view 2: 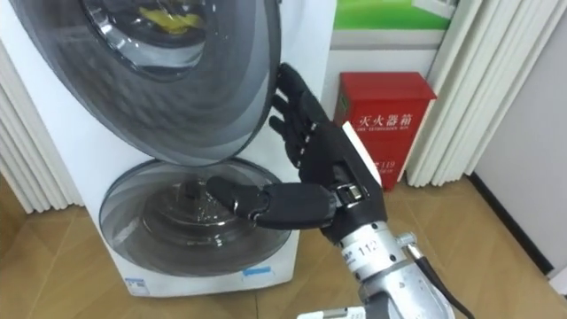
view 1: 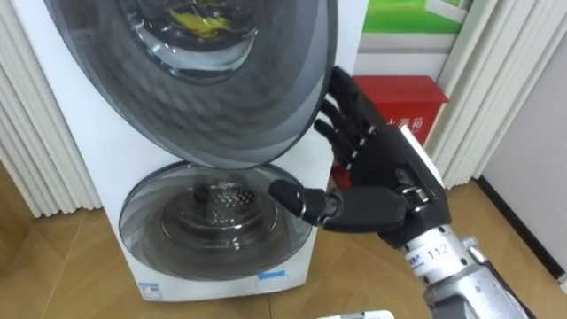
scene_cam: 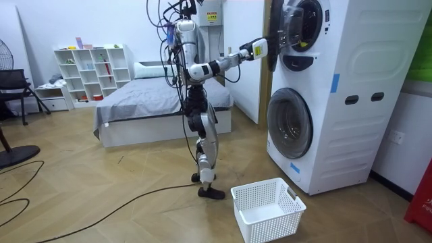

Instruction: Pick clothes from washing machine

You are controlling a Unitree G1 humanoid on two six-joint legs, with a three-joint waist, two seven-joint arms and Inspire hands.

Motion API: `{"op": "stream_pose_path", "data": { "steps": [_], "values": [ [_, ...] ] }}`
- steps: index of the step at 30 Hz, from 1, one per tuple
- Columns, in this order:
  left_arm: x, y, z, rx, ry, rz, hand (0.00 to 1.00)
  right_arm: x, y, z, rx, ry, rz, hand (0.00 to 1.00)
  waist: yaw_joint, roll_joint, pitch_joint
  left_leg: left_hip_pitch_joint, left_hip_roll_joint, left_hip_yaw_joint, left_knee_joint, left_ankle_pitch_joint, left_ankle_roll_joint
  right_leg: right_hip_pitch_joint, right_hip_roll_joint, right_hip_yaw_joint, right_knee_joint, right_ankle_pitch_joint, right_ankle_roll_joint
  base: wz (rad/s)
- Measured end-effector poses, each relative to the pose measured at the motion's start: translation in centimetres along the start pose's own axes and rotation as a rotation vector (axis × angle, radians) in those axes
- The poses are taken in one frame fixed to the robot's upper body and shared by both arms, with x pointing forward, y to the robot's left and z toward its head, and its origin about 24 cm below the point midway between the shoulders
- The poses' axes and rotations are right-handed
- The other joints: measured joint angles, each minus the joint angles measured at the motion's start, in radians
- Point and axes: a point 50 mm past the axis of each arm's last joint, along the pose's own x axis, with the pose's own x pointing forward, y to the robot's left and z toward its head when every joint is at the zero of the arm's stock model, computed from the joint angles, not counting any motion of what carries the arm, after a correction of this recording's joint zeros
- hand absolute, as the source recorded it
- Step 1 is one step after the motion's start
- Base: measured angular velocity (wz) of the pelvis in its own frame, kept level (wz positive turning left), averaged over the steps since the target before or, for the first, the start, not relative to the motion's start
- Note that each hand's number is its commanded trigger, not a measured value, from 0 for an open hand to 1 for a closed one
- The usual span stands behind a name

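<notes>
Right hand [view 1: 388, 167]: fingers held straight, thumb spread, laid against the right rim of the upper door [view 1: 177, 97] of the washing machine [scene_cam: 337, 88]. Yellow cloth [view 1: 199, 22]: seen behind that door's glass.

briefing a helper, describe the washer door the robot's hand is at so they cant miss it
Find the tall white washer stack beside the red cabinet. It has two round glass doors, one above the other; take the upper door, where the robot's right hand is at the rim. Unlike the lower door, it shows something yellow behind its glass.
</notes>
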Motion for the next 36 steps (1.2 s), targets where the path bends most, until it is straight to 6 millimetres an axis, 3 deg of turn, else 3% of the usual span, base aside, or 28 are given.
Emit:
{"op": "stream_pose_path", "data": {
  "steps": [5,6,7,8,9,10,11,12,13,14,15,16,17,18,20,21,22,23,24,27,31,36],
  "values": [
    [0.1,0.5,0.3,-0.04,-0.005,-0.01,0.0,-0.1,1.4,-0.5,0.022,0.013,0.067,0.0,0.013,-0.004,-0.0026,-0.059,-0.008,0.002,0.025,0.006,0.009,0.006,0.0,-0.024,-0.011,0.005,0.008,0.01],
    [0.1,0.6,0.4,-0.047,-0.009,-0.01,0.0,-0.1,1.7,-0.6,0.026,0.018,0.082,0.0,0.024,-0.003,-0.003,-0.07,-0.009,0.004,0.023,0.007,0.012,0.006,0.001,-0.022,-0.014,0.007,0.04,-0.11],
    [0.1,0.2,0.5,-0.066,-0.011,-0.016,0.0,0.1,2.1,-0.6,0.019,0.022,0.119,0.0,0.038,0.037,0.0015,-0.1,0.029,-0.014,0.05,0.003,0.017,-0.054,0.004,0.023,0.145,-0.043,0.059,-0.21],
    [0.0,-0.1,0.4,-0.085,-0.011,-0.02,0.0,0.5,2.5,-0.4,0.009,0.015,0.16,0.0,0.038,0.035,0.0006,-0.132,0.038,-0.036,0.113,-0.003,0.006,-0.112,-0.031,0.075,0.306,-0.102,0.007,-0.24],
    [-0.1,-0.1,-0.1,-0.106,0.0,-0.013,0.0,0.8,3.4,-0.2,0.003,0.006,0.227,0.0,0.045,0.005,0.0054,-0.202,0.038,-0.062,0.258,-0.019,-0.027,-0.194,-0.056,0.115,0.459,-0.234,-0.059,0.14],
    [-0.1,-0.4,0.2,-0.1,-0.013,-0.022,0.0,0.4,3.6,-0.6,0.012,0.026,0.251,0.0,0.049,0.026,-0.0067,-0.228,0.038,-0.097,0.307,-0.021,-0.03,-0.176,-0.062,0.082,0.457,-0.241,-0.084,0.35],
    [-0.2,-0.6,0.1,-0.096,-0.012,-0.027,0.0,0.2,3.7,-0.9,0.018,0.039,0.27,0.0,0.05,0.03,-0.0119,-0.225,0.027,-0.096,0.298,-0.018,-0.026,-0.15,-0.062,0.072,0.421,-0.232,-0.068,0.69],
    [-0.2,-0.4,-0.2,-0.092,-0.003,-0.03,0.0,-0.3,4.1,-1.4,0.034,0.07,0.325,0.0,0.049,0.037,-0.008,-0.208,0.013,-0.08,0.256,-0.013,-0.013,-0.081,-0.055,0.051,0.305,-0.189,0.017,0.46],
    [-0.2,-0.4,-0.1,-0.098,-0.005,-0.029,0.0,-0.2,4.6,-1.5,0.016,0.084,0.41,0.0,0.052,0.054,-0.0103,-0.203,0.012,-0.073,0.24,-0.005,-0.013,-0.071,-0.069,0.099,0.361,-0.199,0.045,0.3],
    [-0.2,-0.4,-0.1,-0.109,-0.004,-0.029,0.0,0.1,5.2,-1.3,0.0,0.075,0.464,0.0,0.056,0.042,-0.0024,-0.204,0.009,-0.072,0.256,-0.007,-0.02,-0.089,-0.109,0.137,0.426,-0.207,0.041,0.06],
    [-0.2,-0.2,-0.2,-0.118,0.004,-0.023,0.0,0.3,6.2,-1.1,-0.004,0.061,0.546,0.0,0.068,0.027,0.0009,-0.219,0.021,-0.093,0.268,-0.006,-0.023,-0.11,-0.118,0.141,0.447,-0.278,-0.001,0.46],
    [-0.1,0.0,0.1,-0.116,-0.006,-0.02,0.0,-0.2,6.7,-1.6,0.011,0.09,0.6,0.0,0.07,0.025,-0.0004,-0.216,0.012,-0.125,0.25,-0.003,-0.022,-0.09,-0.115,0.11,0.411,-0.274,-0.006,0.71],
    [-0.1,0.1,0.4,-0.116,-0.012,-0.02,0.0,-0.3,6.9,-1.8,0.01,0.105,0.626,0.0,0.074,0.024,-0.0029,-0.206,0.013,-0.129,0.222,0.002,-0.025,-0.073,-0.113,0.098,0.38,-0.262,-0.007,0.84],
    [0.0,0.4,0.7,-0.117,-0.02,-0.013,0.0,-0.5,7.3,-2.0,0.016,0.117,0.671,0.0,0.105,0.001,-0.0044,-0.168,0.01,-0.111,0.15,0.017,-0.04,-0.041,-0.106,0.086,0.318,-0.235,-0.002,0.56],
    [0.1,0.7,0.8,-0.117,-0.023,-0.005,0.0,-0.3,7.6,-1.8,0.008,0.105,0.718,0.0,0.141,-0.015,-0.002,-0.119,0.01,-0.113,0.077,0.066,-0.035,0.004,-0.083,0.057,0.233,-0.201,-0.016,0.46],
    [0.1,0.7,0.7,-0.115,-0.017,-0.004,0.0,-0.4,7.6,-1.8,0.008,0.105,0.732,0.0,0.154,-0.023,-0.0002,-0.089,0.011,-0.108,0.044,0.085,-0.028,0.027,-0.067,0.034,0.187,-0.19,-0.011,0.62],
    [0.1,0.9,0.8,-0.116,-0.019,0.003,0.0,-0.4,7.7,-1.8,0.004,0.111,0.741,0.0,0.161,-0.038,0.0073,-0.076,0.008,-0.114,0.016,0.084,-0.032,0.052,-0.062,0.012,0.143,-0.181,0.001,0.55],
    [0.1,0.8,0.8,-0.118,-0.019,0.003,0.0,-0.5,7.7,-1.9,-0.002,0.117,0.75,0.0,0.171,-0.044,0.0077,-0.074,0.007,-0.113,0.012,0.083,-0.031,0.063,-0.061,0.009,0.122,-0.174,0.01,0.32],
    [0.1,0.6,0.8,-0.12,-0.018,-0.004,0.0,-0.6,7.6,-2.0,-0.014,0.128,0.765,0.0,0.185,-0.046,0.008,-0.07,0.002,-0.113,0.009,0.079,-0.023,0.083,-0.059,0.007,0.081,-0.158,0.017,0.1],
    [0.2,0.6,1.2,-0.116,-0.023,-0.003,0.0,-0.7,7.5,-2.0,-0.029,0.137,0.782,0.0,0.188,-0.038,0.0135,-0.058,-0.024,-0.114,0.0,0.068,-0.006,0.124,-0.073,0.006,0.021,-0.124,0.002,0.1],
    [0.4,1.3,2.3,-0.115,-0.058,0.026,0.0,-0.8,7.4,-2.1,-0.058,0.144,0.786,0.0,0.189,-0.025,0.0242,-0.032,-0.044,-0.11,-0.022,0.053,0.014,0.14,-0.095,0.005,0.021,-0.116,-0.006,0.0],
    [0.5,1.5,3.3,-0.105,-0.091,0.031,0.0,-0.8,7.4,-2.2,-0.096,0.149,0.797,0.0,0.188,-0.023,0.0272,-0.025,-0.055,-0.108,-0.032,0.047,0.023,0.14,-0.107,0.01,0.017,-0.116,-0.005,-0.04]
  ]
}}
